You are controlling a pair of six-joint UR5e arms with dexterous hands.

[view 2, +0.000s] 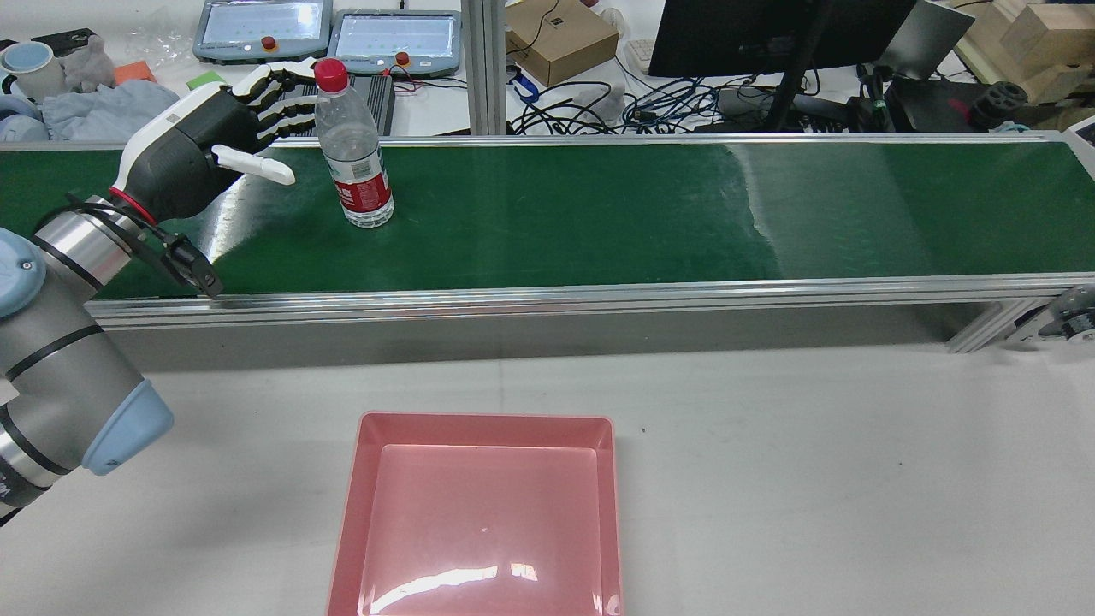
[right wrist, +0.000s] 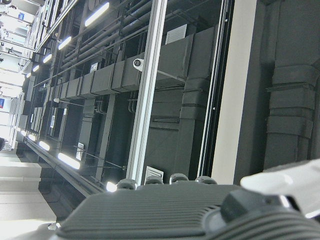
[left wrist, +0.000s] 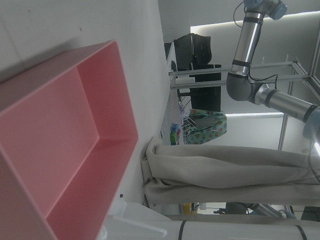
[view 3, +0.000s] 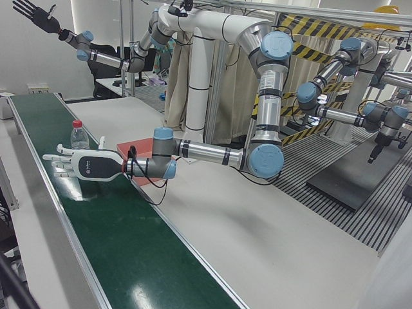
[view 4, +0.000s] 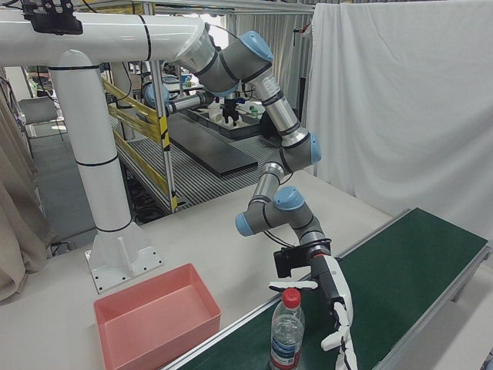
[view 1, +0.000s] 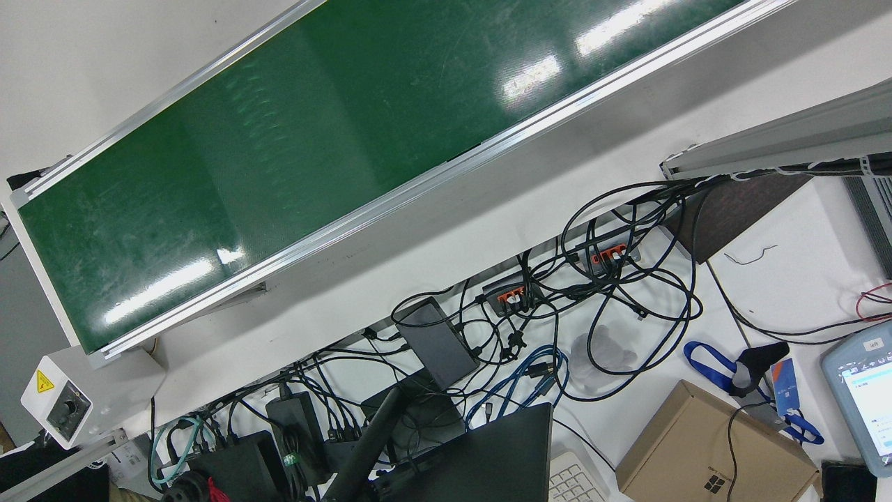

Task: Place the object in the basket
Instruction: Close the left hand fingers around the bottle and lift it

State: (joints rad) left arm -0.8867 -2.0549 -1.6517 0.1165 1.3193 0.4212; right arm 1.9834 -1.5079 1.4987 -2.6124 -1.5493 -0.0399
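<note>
A clear water bottle (view 2: 359, 162) with a red cap and red label stands upright on the green conveyor belt (view 2: 599, 214). My left hand (view 2: 218, 128) is open just to the bottle's left, with fingers stretched toward its neck and the thumb short of its body. The bottle (view 4: 286, 335) and hand (view 4: 335, 304) also show in the right-front view. The empty pink basket (view 2: 483, 513) sits on the white table in front of the belt, and it also shows in the left hand view (left wrist: 50, 140). My right hand (view 3: 35, 14) is raised high with its fingers spread.
The belt's aluminium rail (view 2: 547, 295) runs between the belt and the table. Beyond the belt are teach pendants (view 2: 393, 38), a cardboard box (view 2: 560, 38), a monitor (view 2: 770, 34) and cables. The front view also shows the belt (view 1: 279, 139) and cables.
</note>
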